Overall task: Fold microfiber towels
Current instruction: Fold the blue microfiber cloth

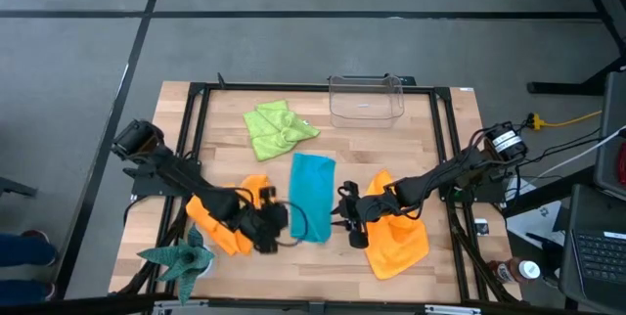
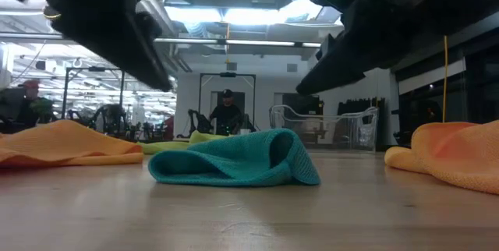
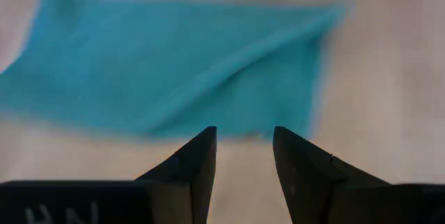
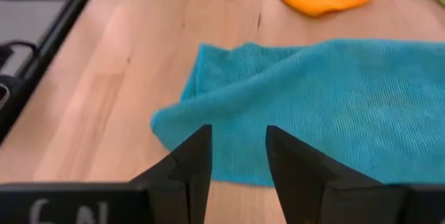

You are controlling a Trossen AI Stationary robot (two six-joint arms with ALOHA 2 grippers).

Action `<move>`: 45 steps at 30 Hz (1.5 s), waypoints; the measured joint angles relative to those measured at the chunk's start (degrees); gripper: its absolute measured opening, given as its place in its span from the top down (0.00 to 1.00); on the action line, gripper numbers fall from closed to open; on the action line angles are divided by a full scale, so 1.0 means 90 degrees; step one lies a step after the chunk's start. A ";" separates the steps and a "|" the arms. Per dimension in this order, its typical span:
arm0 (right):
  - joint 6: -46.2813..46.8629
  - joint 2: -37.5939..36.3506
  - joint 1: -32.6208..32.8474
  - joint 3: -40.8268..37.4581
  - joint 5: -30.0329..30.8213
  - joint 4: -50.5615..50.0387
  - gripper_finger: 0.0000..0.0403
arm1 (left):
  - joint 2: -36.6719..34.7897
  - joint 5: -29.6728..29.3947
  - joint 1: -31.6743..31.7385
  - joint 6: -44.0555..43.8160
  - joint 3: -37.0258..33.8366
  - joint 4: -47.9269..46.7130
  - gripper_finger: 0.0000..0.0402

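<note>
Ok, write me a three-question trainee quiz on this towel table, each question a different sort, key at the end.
1. True or false: the teal blue microfiber towel lies between the left gripper and the right gripper.
2. Which towel lies nearest the clear plastic bin?
A. crumpled lime green microfiber towel
B. orange microfiber towel under the right arm
C. orange microfiber towel under the left arm
3. Fill in: both grippers' fingers are ____, holding nothing.

Key: 1 true; 2 A; 3 open.

Overhead, table-level, 2 wrist cams; all share teal towel (image 1: 313,198).
</note>
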 joint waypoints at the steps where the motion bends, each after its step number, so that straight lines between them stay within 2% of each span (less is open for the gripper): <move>1: -0.0021 0.0035 0.0019 0.0000 0.0000 0.0077 0.66 | 0.0085 0.0058 -0.0040 0.0209 -0.0002 0.0266 0.66; 4: -0.0235 0.0106 0.0078 0.0000 -0.0005 0.0325 0.66 | 0.0249 0.0085 -0.0112 0.0456 -0.0005 0.0865 0.66; 7: -0.0434 0.0106 0.0152 0.0049 0.0000 0.0375 0.66 | 0.0259 0.0117 -0.0115 0.0407 -0.0005 0.0968 0.63; 15: -0.0682 0.0474 0.0319 0.0464 -0.0209 0.0400 0.64 | 0.0577 0.0423 -0.0187 0.0756 -0.0010 0.1097 0.49; 26: -0.0677 0.1700 0.0310 0.1056 -0.0342 0.0313 0.40 | 0.1361 0.0376 -0.0105 0.0893 -0.0002 0.1434 0.45; 33: -0.0451 0.2221 0.0307 0.1202 -0.0273 0.0361 0.36 | 0.1762 0.0452 -0.0115 0.0658 0.0029 0.1543 0.46; 38: -0.0168 0.2249 0.0317 0.1222 0.0303 0.0055 0.42 | 0.1793 0.0421 -0.0098 0.0550 0.0027 0.1590 0.53; 41: -0.0118 0.2248 0.0318 0.1219 0.0361 -0.0019 0.52 | 0.1806 0.0401 -0.0110 0.0552 0.0024 0.1597 0.63; 45: 0.0003 0.2250 0.0350 0.1212 0.0445 -0.0050 0.70 | 0.1811 0.0383 -0.0110 0.0555 0.0022 0.1608 0.81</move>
